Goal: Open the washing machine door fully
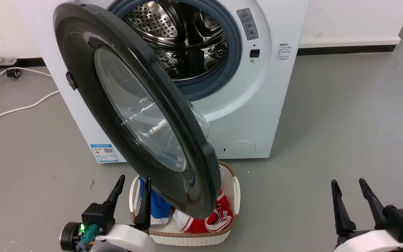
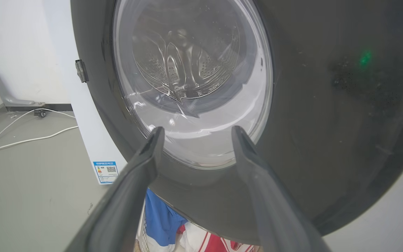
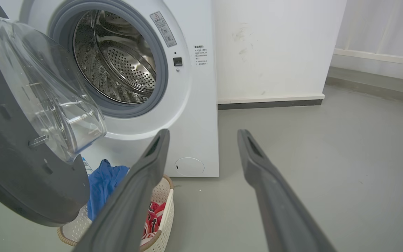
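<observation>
The washing machine (image 1: 250,105) is a white front-loader with its steel drum (image 1: 184,38) exposed. The washing machine door (image 1: 82,63), a black ring around clear glass, stands swung out toward me, hinged at its left edge. My left gripper (image 1: 134,182) is open at the lower left, close in front of the door's lower rim, holding nothing. In the left wrist view the door (image 2: 327,105) looms just beyond my left gripper (image 2: 196,131). My right gripper (image 1: 347,184) is open at the lower right, well clear of the door. The right wrist view shows the door's inner side (image 3: 16,168), the washer (image 3: 198,115) and my right gripper (image 3: 203,133).
A cream laundry basket (image 1: 235,196) with red, white and blue clothes sits on the floor under the door's lower edge; the basket (image 3: 164,204) also appears in the right wrist view. White cables (image 1: 19,106) lie on the grey floor at the left. A wall runs behind.
</observation>
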